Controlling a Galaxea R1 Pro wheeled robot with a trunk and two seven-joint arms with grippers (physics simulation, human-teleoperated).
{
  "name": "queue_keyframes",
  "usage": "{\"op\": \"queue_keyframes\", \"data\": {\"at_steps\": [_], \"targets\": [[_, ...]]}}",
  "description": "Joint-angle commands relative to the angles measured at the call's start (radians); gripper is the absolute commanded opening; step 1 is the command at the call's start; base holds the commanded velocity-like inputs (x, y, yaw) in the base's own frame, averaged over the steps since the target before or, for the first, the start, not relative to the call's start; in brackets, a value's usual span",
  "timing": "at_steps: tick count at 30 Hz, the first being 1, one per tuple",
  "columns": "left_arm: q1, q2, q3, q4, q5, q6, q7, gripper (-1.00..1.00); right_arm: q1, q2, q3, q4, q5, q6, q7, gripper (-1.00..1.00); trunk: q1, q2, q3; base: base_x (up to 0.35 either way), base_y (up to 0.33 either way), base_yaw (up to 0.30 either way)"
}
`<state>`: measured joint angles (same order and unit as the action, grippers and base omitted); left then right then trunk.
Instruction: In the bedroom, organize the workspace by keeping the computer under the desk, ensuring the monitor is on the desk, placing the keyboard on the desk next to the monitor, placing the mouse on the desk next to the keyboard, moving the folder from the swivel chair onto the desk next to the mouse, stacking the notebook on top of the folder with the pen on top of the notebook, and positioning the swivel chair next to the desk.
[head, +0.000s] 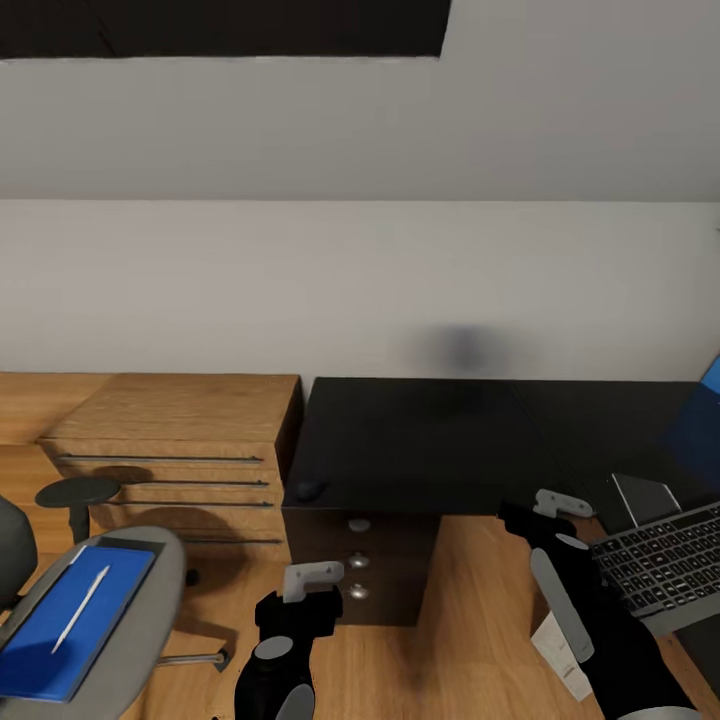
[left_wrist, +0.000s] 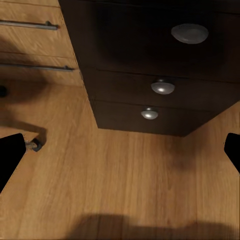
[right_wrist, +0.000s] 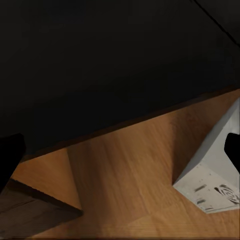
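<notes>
Your blue folder (head: 70, 620) lies flat on the swivel chair (head: 150, 600) seat at lower left of the head view, a white pen (head: 82, 607) resting diagonally on it, apparently awaiting the move to the table (head: 420, 440). The keyboard (head: 665, 560) sits at the table's right edge, cut off by the frame; a blue sliver (head: 705, 420) above it may be the monitor. The mouse (head: 308, 490) is a dark lump at the table's front left corner. The computer (right_wrist: 212, 167) stands on the floor. Both claws, left (head: 300, 600) and right (head: 545, 525), hang empty, fingers apart.
</notes>
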<state>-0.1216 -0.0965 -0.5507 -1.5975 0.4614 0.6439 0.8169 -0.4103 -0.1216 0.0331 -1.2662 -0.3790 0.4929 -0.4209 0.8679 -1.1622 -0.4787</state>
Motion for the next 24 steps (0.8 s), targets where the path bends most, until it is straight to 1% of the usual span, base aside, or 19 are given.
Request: {"op": "queue_keyframes", "data": {"at_steps": [1, 5, 11, 13, 19, 24], "targets": [[0.000, 0.000, -0.001, -0.001, 0.009, 0.002, 0.010, 1.00, -0.001, 0.002, 0.005, 0.000, -0.008, 0.003, -0.010, 1.00, 0.000, -0.001, -0.001, -0.128, 0.288, 0.000], [-0.001, 0.000, -0.003, 0.000, 0.009, 0.002, 0.010, 1.00, -0.001, 0.003, 0.004, -0.001, -0.008, 0.003, -0.010, 1.00, 0.000, -0.001, -0.001, -0.116, 0.185, 0.000], [-0.001, 0.000, -0.004, 0.001, 0.010, 0.002, 0.010, 1.00, 0.005, 0.002, 0.005, 0.000, -0.006, 0.002, -0.010, 1.00, 0.000, -0.001, -0.001, -0.022, 0.027, 0.000], [0.000, 0.000, -0.004, 0.001, 0.010, 0.002, 0.010, 1.00, 0.006, 0.004, 0.005, 0.001, -0.007, 0.001, -0.010, 1.00, 0.000, -0.001, -0.001, -0.152, 0.140, 0.000], [0.000, 0.000, -0.006, 0.001, 0.010, 0.002, 0.010, 1.00, 0.007, 0.028, 0.006, 0.015, -0.007, -0.001, -0.011, 1.00, 0.000, -0.001, -0.001, -0.092, 0.077, 0.000], [-0.001, 0.000, -0.006, 0.001, 0.010, 0.002, 0.010, 1.00, 0.007, 0.032, 0.007, 0.038, -0.007, -0.002, -0.010, 1.00, 0.000, -0.001, -0.001, -0.008, 0.006, 0.000]]}}
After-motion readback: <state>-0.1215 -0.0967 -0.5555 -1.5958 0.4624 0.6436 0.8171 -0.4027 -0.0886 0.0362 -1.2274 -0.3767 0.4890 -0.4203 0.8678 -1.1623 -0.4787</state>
